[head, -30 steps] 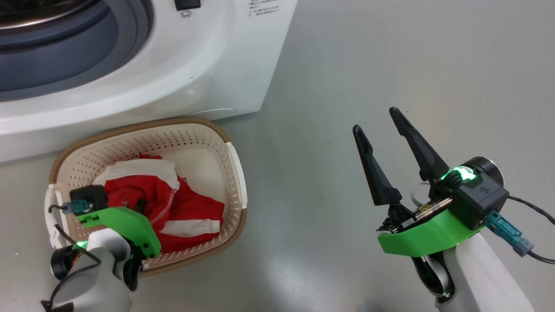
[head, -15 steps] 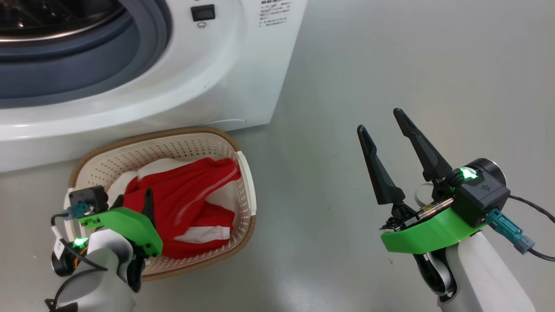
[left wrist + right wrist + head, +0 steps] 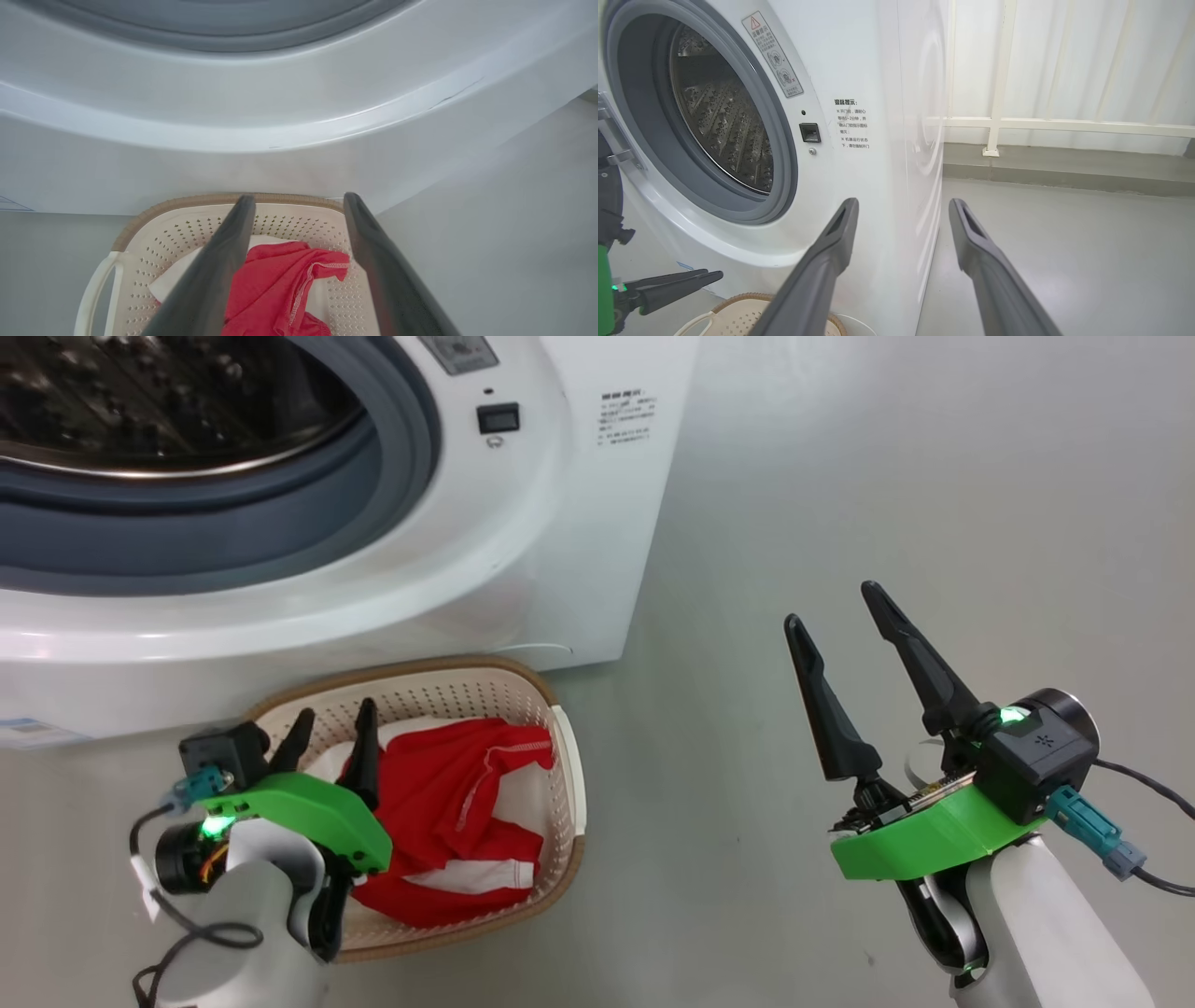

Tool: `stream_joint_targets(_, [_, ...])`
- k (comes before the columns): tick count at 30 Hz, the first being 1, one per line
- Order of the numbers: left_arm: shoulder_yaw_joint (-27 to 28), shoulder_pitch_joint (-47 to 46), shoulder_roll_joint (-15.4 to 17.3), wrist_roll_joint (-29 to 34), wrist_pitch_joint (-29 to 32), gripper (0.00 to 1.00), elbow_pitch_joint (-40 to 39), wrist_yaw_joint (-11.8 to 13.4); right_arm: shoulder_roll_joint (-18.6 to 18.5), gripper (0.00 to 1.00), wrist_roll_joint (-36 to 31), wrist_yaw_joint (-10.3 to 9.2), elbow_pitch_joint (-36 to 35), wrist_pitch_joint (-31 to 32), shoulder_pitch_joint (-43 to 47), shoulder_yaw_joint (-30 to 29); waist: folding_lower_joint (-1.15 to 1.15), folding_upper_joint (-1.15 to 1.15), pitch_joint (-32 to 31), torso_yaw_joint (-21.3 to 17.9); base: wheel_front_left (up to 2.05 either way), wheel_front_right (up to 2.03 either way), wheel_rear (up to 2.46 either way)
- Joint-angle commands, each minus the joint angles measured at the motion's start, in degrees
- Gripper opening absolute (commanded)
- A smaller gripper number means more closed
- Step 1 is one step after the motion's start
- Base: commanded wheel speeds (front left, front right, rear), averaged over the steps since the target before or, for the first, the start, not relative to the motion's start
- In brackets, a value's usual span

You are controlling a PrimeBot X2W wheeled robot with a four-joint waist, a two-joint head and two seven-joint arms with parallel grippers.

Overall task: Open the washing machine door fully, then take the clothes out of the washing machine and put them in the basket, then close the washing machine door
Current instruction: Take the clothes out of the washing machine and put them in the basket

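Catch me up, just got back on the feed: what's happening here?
The red clothes lie in the basket on the floor in front of the washing machine. The left gripper hovers over the basket, jaws open, holding nothing. The right gripper is off to the side over bare floor, also open and empty. The part of the drum in view looks empty and its opening is uncovered, so closing the door is what's left.
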Motion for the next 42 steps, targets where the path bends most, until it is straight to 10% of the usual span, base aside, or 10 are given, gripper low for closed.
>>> stream_joint_targets(1, [1.5,2.1,1.5,0.8,-0.7,1.00,-2.6,-0.1,0.3,1.00,-0.5,0.20,-1.0,-0.3,0.9,0.9,0.00,0.00,-2.0,1.3,0.00,0.00,0.00])
stream_joint_targets(20, [5.8,18.2,0.5,6.3,-0.7,1.00,-38.4,1.9,0.3,1.00,-1.7,0.20,2.5,-0.3,2.1,-1.2,0.00,0.00,-11.3,3.2,0.00,0.00,0.00])
stream_joint_targets(42, [10.3,30.3,1.8,13.2,-0.7,1.00,-53.5,2.1,0.3,1.00,-2.2,0.20,4.3,-0.3,4.6,-5.1,0.00,0.00,-16.4,3.5,0.00,0.00,0.00])
